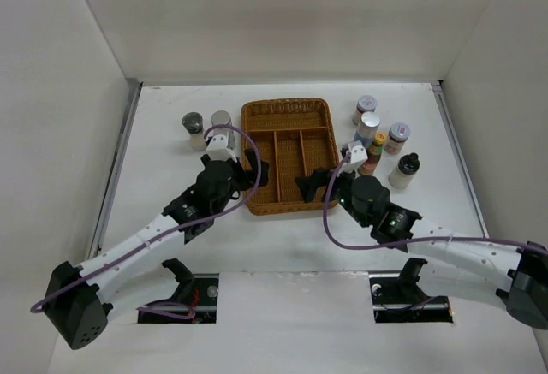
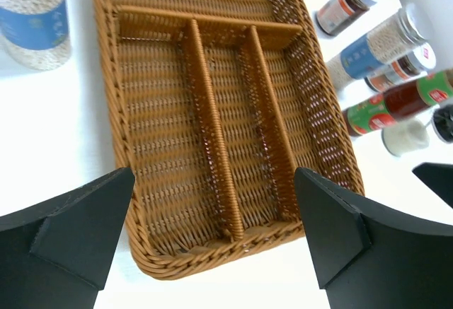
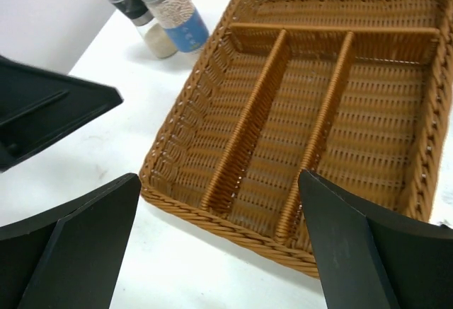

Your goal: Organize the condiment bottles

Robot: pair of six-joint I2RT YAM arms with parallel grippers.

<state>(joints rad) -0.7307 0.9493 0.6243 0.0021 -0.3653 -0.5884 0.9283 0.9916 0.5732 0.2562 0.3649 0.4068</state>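
Two condiment bottles stand left of the wicker tray [image 1: 287, 103]: a dark-capped shaker [image 1: 193, 127] and a silver-capped one [image 1: 222, 122]. On the tray's right are several more, among them a blue-labelled silver-capped jar [image 1: 368, 126], a red yellow-capped sauce bottle [image 1: 373, 153] and a black-capped white bottle [image 1: 404, 170]. My left gripper [image 1: 257, 174] hovers open over the tray's near left edge. My right gripper [image 1: 312, 184] is open over its near right edge. Neither holds anything. The left wrist view shows the right-hand group, such as the blue-labelled jar [image 2: 371, 44].
The tray [image 2: 113, 111] has three long compartments and one cross compartment at the far end, with nothing in them. In the right wrist view the tray's near rim [image 3: 212, 213] lies between my fingers and the two left shakers [image 3: 170, 8] stand beyond. White walls enclose the table.
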